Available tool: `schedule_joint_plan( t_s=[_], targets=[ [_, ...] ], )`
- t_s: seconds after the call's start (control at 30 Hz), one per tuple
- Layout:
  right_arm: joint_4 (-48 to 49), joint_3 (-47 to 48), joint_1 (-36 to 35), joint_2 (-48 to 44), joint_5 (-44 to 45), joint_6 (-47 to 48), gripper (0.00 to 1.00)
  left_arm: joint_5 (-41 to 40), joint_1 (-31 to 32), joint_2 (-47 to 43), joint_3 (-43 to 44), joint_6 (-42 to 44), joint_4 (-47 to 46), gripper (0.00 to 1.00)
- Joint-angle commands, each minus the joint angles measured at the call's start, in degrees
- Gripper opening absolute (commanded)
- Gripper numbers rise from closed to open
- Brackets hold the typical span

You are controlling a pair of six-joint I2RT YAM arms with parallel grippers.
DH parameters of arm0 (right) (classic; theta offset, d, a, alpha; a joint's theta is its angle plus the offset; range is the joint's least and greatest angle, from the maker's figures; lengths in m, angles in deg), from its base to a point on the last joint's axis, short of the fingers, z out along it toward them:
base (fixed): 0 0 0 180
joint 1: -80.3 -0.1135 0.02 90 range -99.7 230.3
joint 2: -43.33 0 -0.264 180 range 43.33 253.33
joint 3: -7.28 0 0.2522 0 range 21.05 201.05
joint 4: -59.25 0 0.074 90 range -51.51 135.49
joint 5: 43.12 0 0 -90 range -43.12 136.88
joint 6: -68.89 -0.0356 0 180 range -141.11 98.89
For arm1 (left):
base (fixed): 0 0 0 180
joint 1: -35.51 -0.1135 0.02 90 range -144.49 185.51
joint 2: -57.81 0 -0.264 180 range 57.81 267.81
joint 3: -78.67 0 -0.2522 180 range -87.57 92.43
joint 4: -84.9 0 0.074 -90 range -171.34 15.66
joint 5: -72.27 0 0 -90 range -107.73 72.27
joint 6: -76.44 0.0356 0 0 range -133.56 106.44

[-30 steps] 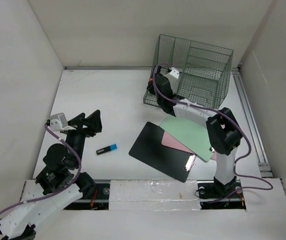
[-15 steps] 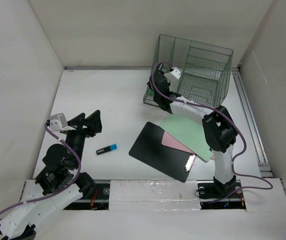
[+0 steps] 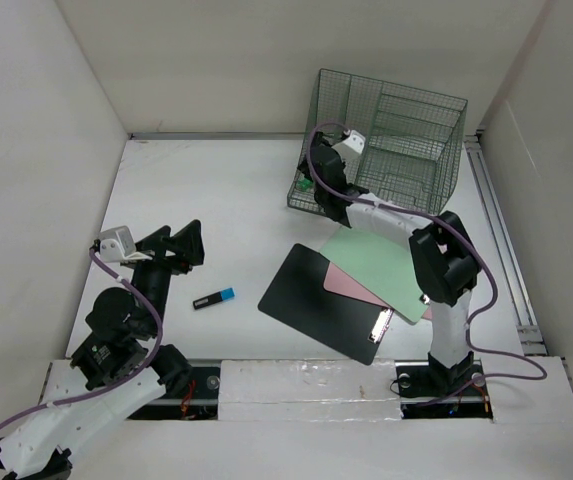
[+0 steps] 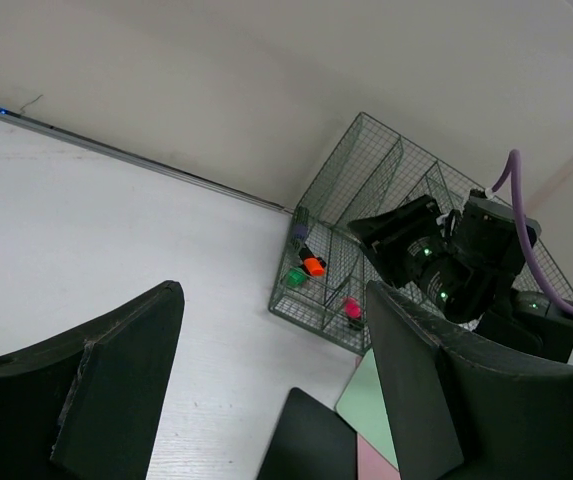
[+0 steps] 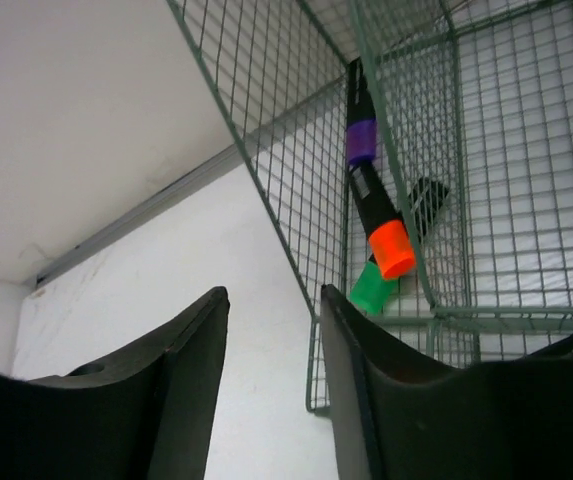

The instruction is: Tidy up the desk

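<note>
The desk [image 3: 226, 200] is a white tabletop with white walls round it. My right gripper [image 3: 311, 190] hangs at the front left corner of the green wire rack [image 3: 391, 140], just outside the mesh. Its jaws [image 5: 273, 300] stand open with no marker between them. Inside the rack lie a purple-banded marker [image 5: 361, 140], an orange-capped marker [image 5: 394, 248] and a green-capped marker [image 5: 371, 290]. My left gripper [image 3: 178, 245] is open and empty above the left side of the desk [image 4: 116, 230]. A blue-capped marker [image 3: 213, 298] lies on the desk to its right.
A black clipboard [image 3: 311, 300] lies in front of the right arm's base, with a green sheet [image 3: 376, 265] and a pink sheet [image 3: 351, 285] overlapping it. A pink-capped marker [image 4: 351, 310] sits in another compartment of the rack [image 4: 366, 200]. A rail runs along the right wall [image 3: 501, 230].
My right gripper's jaws have spread wider at the rack's corner, and its wrist has shifted slightly. The left arm and the blue-capped marker have not moved.
</note>
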Motion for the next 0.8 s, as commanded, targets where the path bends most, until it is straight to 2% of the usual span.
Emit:
schedule_joint_plan(
  t_s=[0.0,0.03,0.13,0.17,0.2,0.33,0.37,0.4,0.43,0.5,0.57,0.77],
  targets=[
    [7.4,-3.3,-1.1,-4.7,-5.8,4.9,0.46,-0.6,-0.1,1.2,0.8,0.9,-2.0,0.69],
    [9.0,-4.5,-1.6,-5.1,-8.1,6.4,0.28,-0.5,-0.1,1.2,0.8,0.9,-2.0,0.69],
    [11.0,-7.0,-4.6,-4.9,-20.6,14.1,0.05,-1.3,-0.1,1.3,0.6,1.1,-2.5,0.69],
    [11.0,-7.3,-5.6,-4.5,-24.2,18.5,0.01,-1.4,-0.1,1.4,0.6,1.1,-2.4,0.69],
    [10.4,-7.7,-7.5,-4.0,-32.2,21.1,0.00,-1.3,-0.1,1.4,0.7,1.1,-2.2,0.69],
    [6.6,-10.9,-12.7,-3.6,-43.6,30.2,0.00,-1.4,-0.1,1.9,0.5,1.5,-2.8,0.69],
    [6.4,-12.2,-13.5,-4.4,-44.6,32.1,0.04,-1.4,-0.1,2.3,0.5,1.4,-2.8,0.69],
    [6.4,-13.4,-14.1,-5.1,-47.1,33.2,0.12,-1.3,-0.1,2.5,0.7,1.4,-2.5,0.69],
    [6.0,-14.4,-14.7,-5.3,-49.1,34.4,0.37,-1.0,-0.1,2.6,0.6,1.3,-2.6,0.69],
    [2.8,-14.9,-15.4,-5.4,-53.1,37.9,0.59,-1.3,-0.1,2.8,0.5,1.5,-3.1,0.69],
    [-2.8,-12.7,-18.4,-3.9,-52.9,43.7,0.80,-1.0,-0.1,3.5,0.8,1.5,-2.9,0.69],
    [-9.7,-5.4,-21.3,1.7,-51.2,49.5,0.85,-1.8,-0.1,3.8,0.8,1.5,-2.7,0.69]
  ],
)
